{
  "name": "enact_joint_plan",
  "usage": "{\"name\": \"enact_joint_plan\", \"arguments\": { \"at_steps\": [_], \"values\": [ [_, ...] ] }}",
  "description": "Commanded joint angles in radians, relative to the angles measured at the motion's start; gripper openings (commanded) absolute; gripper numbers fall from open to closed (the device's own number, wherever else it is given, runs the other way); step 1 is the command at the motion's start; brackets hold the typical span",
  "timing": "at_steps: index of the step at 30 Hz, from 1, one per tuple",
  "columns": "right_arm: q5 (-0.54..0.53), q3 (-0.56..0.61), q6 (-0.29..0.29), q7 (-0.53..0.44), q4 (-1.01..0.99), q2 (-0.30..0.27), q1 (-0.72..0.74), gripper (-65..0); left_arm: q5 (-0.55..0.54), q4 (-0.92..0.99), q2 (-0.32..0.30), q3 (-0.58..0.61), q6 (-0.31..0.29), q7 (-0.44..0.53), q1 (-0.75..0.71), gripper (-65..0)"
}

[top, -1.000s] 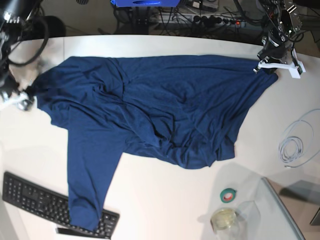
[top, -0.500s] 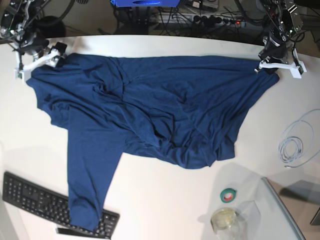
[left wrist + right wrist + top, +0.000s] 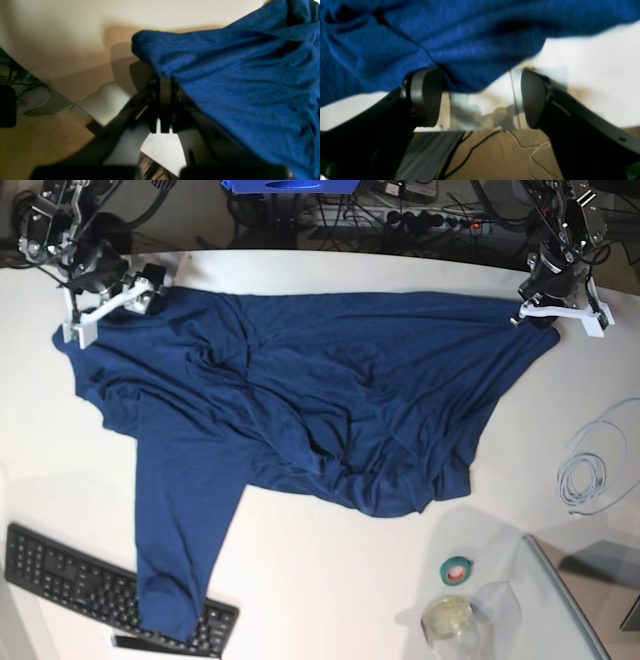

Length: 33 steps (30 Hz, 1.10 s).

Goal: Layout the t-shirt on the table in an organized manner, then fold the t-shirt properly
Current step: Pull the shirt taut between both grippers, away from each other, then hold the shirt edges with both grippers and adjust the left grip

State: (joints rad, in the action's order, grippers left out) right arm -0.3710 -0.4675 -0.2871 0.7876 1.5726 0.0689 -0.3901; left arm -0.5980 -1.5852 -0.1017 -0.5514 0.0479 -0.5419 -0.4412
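Note:
The dark navy t-shirt [image 3: 320, 400] lies spread but rumpled across the white table [image 3: 330, 580], one long part reaching down to the front left. My left gripper [image 3: 528, 313] stands at the shirt's far right corner; in the left wrist view this gripper [image 3: 163, 81] is shut on the t-shirt's [image 3: 237, 75] edge. At the far left corner, my right gripper [image 3: 110, 305] is open. In the right wrist view, the t-shirt's [image 3: 445, 32] hem hangs over the wide gap of the right gripper [image 3: 480, 97], touching one finger [image 3: 425, 95] and not pinched.
A black keyboard [image 3: 70, 580] lies at the front left, its right end under the shirt's lower tip. A green tape roll [image 3: 458, 570] and a glass jar [image 3: 450, 620] stand front right beside a clear sheet [image 3: 570, 610]. A coiled white cable [image 3: 590, 470] lies at the right edge.
My right arm has swung from the table's left edge up and rightwards to the shirt's far left corner. The left arm and its grip have stayed put.

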Motion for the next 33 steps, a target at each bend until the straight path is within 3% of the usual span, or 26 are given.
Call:
{"name": "enact_joint_plan", "arguments": {
  "at_steps": [1, 8, 14, 16, 24, 33],
  "values": [
    [-0.004, -0.001, -0.002, 0.016, -0.004, -0.002, -0.007, -19.7, 0.002, -0.014, -0.011, -0.008, -0.007, 0.019, -0.005, -65.0],
    [-0.004, -0.001, -0.002, -0.013, -0.051, -0.005, -0.007, -22.2, 0.002, -0.014, -0.016, -0.006, -0.007, 0.018, -0.005, -65.0],
    [-0.006, -0.001, -0.004, -0.02, -0.05, -0.004, -0.014, -60.0, 0.002, -0.017, -0.016, -0.006, -0.007, 0.018, -0.005, -65.0],
    [-0.006, -0.001, -0.004, -0.017, -0.014, -0.002, -0.033, -64.5, 0.002, -0.019, -0.016, -0.006, -0.007, 0.016, -0.005, -65.0],
    [-0.007, -0.012, -0.004, 0.079, 0.214, -0.001, -0.1, -65.0, 0.002, -0.094, -0.01, -0.002, -0.007, 0.016, -0.034, -65.0],
    [-0.006, -0.012, -0.002, 0.102, 0.228, -0.005, -0.097, -65.0, 0.002, -0.062, -0.007, -0.005, -0.007, 0.015, -0.049, -65.0]
  ]
}}
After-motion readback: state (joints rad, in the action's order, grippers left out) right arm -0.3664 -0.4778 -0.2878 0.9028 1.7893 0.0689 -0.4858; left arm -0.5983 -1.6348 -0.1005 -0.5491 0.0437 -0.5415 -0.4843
